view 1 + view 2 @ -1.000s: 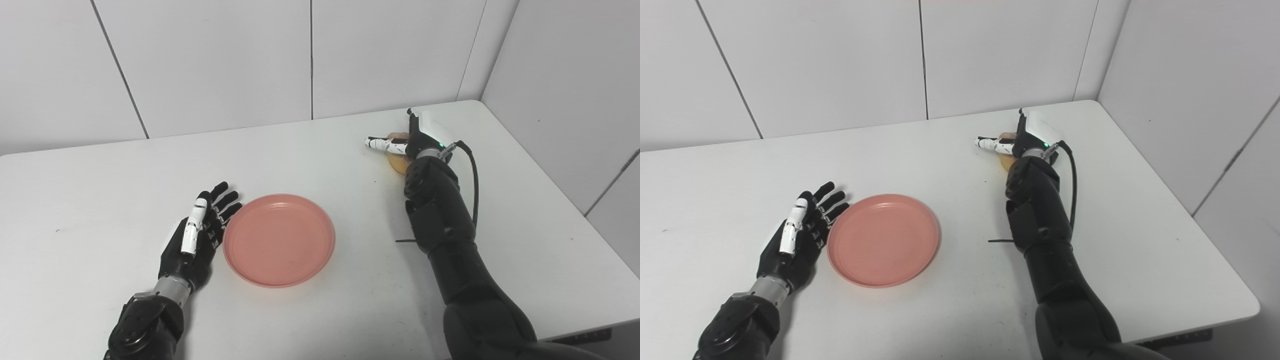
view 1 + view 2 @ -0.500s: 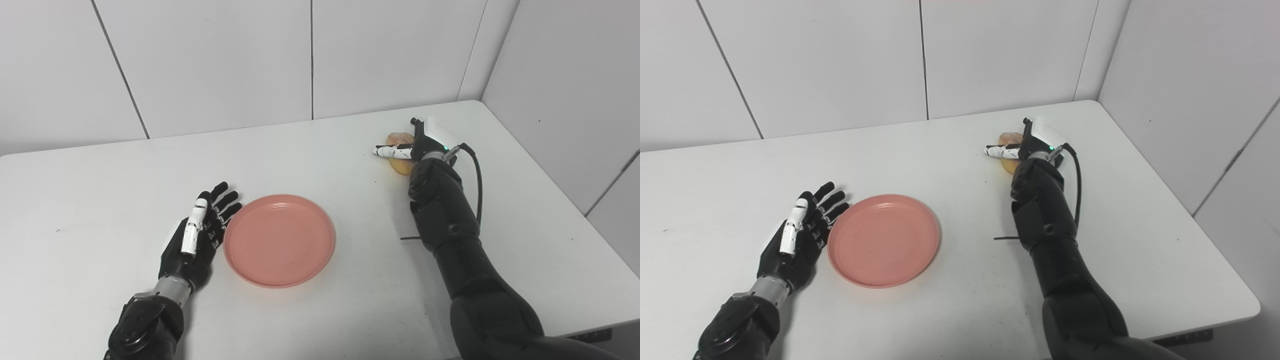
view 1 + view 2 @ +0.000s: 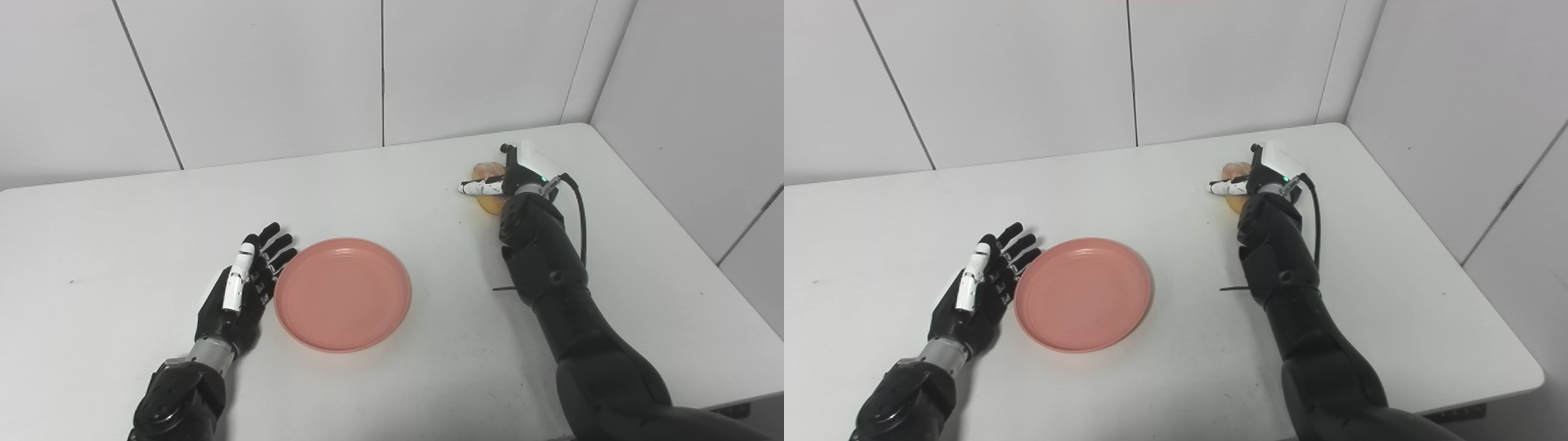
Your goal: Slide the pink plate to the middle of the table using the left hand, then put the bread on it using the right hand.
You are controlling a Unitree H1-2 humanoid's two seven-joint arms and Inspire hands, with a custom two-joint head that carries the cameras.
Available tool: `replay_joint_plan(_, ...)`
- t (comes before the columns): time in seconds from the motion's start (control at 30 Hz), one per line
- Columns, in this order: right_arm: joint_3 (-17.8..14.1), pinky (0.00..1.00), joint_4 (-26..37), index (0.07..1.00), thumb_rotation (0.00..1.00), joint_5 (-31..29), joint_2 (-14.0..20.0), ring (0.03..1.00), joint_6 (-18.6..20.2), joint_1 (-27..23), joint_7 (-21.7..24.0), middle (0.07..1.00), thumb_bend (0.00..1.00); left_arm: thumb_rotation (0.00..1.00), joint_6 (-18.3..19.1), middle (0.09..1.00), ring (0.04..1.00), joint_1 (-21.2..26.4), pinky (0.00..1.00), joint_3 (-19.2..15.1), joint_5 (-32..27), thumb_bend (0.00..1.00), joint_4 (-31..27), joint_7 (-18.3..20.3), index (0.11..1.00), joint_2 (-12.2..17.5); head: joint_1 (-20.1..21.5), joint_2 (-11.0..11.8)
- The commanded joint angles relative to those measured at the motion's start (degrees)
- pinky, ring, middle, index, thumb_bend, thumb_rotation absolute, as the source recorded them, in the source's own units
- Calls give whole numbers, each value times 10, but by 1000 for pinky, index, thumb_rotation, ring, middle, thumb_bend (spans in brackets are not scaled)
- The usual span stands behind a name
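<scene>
White walls stand behind my flat white table [image 3: 392,184]. My round pink plastic plate [image 3: 342,294] sits near the middle of it. My left hand [image 3: 240,286] lies flat just beside the plate's left rim, fingers spread apart, holding nothing. Far off at the back right, my right hand [image 3: 513,176] is over the little golden bread roll [image 3: 488,202].
</scene>
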State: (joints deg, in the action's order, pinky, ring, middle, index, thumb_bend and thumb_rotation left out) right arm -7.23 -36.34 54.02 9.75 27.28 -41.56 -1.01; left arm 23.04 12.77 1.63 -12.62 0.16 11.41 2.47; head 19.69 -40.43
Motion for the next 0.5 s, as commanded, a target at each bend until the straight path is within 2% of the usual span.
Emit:
replay_joint_plan(0.0, -3, 410, 10, 758, 298, 2, 9, 530, -4, -29, -11, 638, 867, 1000, 24, 901, 892, -5, 901, 4, -3, 352, 1, 0, 896, -1, 0, 0)
replay_joint_plan(0.1, 8, 382, 11, 698, 296, 21, 14, 505, -4, -28, 9, 607, 874, 1000, 23, 902, 894, -5, 903, 3, -5, 350, 2, 1, 897, -1, 0, 0)
replay_joint_plan(0.2, 18, 361, -2, 639, 289, 35, 18, 479, -4, -30, 5, 572, 872, 1000, 24, 902, 894, -5, 901, 3, -5, 352, 2, 2, 896, -1, 0, 0)
replay_joint_plan(0.23, 22, 320, -7, 551, 246, 34, 20, 407, -4, -29, 0, 499, 831, 1000, 24, 902, 894, -5, 902, 3, -5, 352, 2, 1, 896, -1, 0, 0)
replay_joint_plan(0.33, 24, 285, -8, 488, 157, 37, 21, 350, -4, -30, 0, 437, 563, 1000, 23, 903, 894, -5, 900, 3, -5, 350, 2, 2, 897, -1, 0, -1)
replay_joint_plan(0.47, 15, 286, -1, 485, 143, 51, 19, 353, -4, -32, 20, 438, 527, 1000, 21, 903, 893, -4, 899, 4, -5, 349, 3, 4, 897, 0, -1, -1)
